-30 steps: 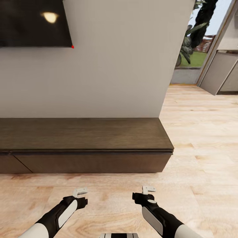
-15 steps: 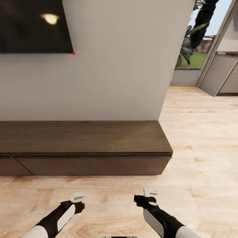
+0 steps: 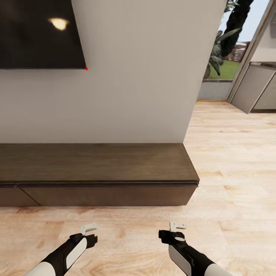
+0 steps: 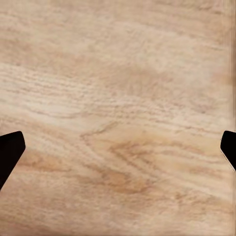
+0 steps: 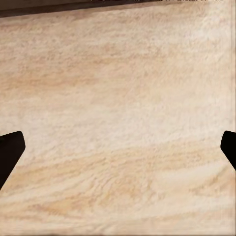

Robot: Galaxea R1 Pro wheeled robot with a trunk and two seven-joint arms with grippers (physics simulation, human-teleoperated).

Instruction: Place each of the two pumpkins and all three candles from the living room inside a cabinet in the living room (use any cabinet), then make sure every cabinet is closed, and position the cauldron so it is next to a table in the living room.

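Pale wood floor [image 3: 237, 161] fronts the shut cabinet [image 3: 96, 163]; each gripper spread, empty.

I had bare pale wooden floor [image 3: 126, 226] under both arms, with a strip of it lying between them and the long, low, dark-brown wood cabinet [image 3: 96, 165] straight ahead. Its plain front panels sat flush, blocking any forward reach low down. Above its flat top the white wall [image 3: 145, 76] and a black wall-mounted screen [image 3: 38, 34] closed things off. Past the cabinet's right end the floor ran open toward grey cupboards [image 3: 257, 88].
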